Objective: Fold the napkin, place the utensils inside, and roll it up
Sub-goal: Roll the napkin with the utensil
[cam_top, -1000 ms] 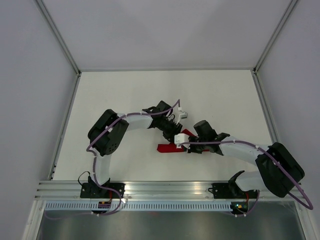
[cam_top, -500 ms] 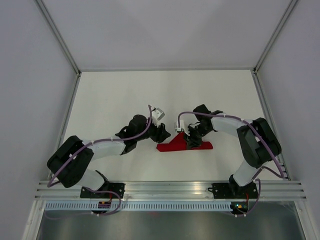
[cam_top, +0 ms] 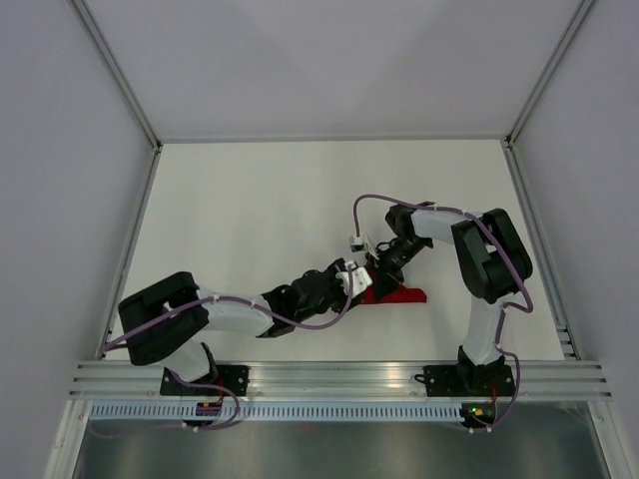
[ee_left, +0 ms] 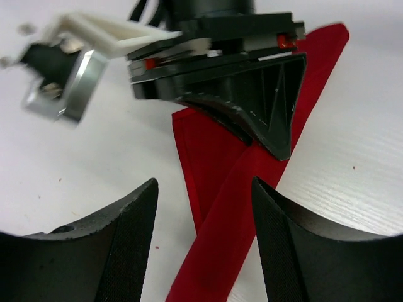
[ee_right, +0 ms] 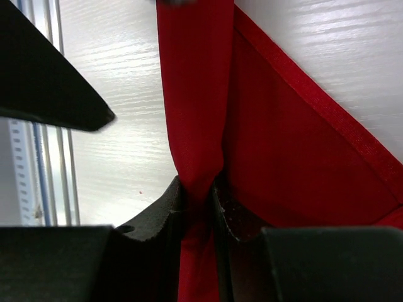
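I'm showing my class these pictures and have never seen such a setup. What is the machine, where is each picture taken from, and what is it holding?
These are two robot arms bolted at the near edge of a white table. The wide picture looks down from above; the two close-ups come from a camera on each wrist. On the table lies a red napkin, folded narrow. The right gripper is pinching a fold of it. The left gripper is open, its fingers either side of a red strip, not gripping. No cutlery is visible.
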Motion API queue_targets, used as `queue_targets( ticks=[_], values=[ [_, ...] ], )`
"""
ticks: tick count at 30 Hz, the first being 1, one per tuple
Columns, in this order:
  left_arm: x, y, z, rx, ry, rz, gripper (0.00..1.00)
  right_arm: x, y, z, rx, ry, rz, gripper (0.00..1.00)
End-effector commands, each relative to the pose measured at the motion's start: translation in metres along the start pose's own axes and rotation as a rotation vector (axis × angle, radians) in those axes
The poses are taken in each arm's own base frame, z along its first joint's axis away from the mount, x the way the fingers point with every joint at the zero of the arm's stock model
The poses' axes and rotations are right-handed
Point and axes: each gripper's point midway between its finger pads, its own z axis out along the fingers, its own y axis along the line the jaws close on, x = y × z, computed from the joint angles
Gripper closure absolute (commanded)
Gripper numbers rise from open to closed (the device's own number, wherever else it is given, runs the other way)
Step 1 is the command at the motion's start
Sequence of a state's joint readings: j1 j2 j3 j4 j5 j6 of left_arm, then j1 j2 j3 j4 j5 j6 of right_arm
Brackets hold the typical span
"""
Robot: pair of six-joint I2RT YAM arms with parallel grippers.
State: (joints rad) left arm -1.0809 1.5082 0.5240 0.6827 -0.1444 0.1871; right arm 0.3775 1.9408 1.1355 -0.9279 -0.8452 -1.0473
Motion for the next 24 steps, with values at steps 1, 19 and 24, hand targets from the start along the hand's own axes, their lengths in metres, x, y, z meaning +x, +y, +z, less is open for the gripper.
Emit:
queue_targets(
  ticks=[1, 19, 24],
  values=[
    [-0.011, -0.012, 0.019, 0.029, 0.009, 0.245, 0.34, 0.049, -0.01, 0.013, -0.009, 0.165, 0.024, 0.89],
    [0.051, -0.066, 0.036, 0.258, 0.195, 0.519, 0.35, 0.054, -0.02, 0.016, -0.011, 0.185, 0.073, 0.89],
    [0.078, -0.07, 0.033, 0.299, 0.279, 0.534, 0.46, 0.053, -0.021, 0.015, -0.012, 0.187, 0.077, 0.89]
  ],
)
